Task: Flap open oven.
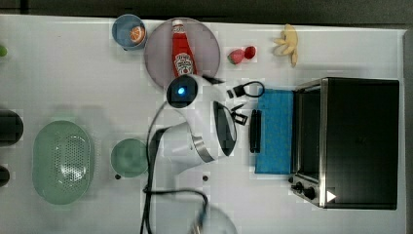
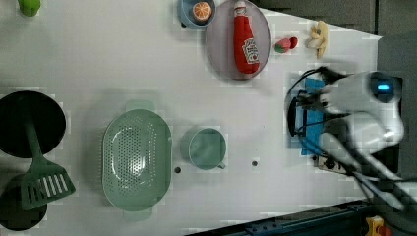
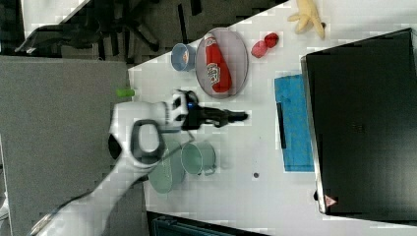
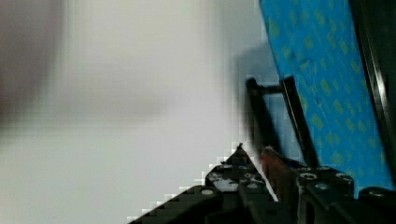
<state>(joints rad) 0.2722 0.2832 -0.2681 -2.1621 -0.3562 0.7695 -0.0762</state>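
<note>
Backing off cleanly matters now: the oven (image 1: 360,141) door (image 1: 275,130) lies flat at three o'clock, gripper (image 1: 239,116) nearly closed, holding nothing.

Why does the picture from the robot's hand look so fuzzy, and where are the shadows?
In the wrist view the white table is smeared and out of focus, with a brownish blur along one edge; the blue oven door looks sharper. In the top view, soft grey shadows lie around the green colander. In the left view the arm is ghosted with motion blur.
</note>
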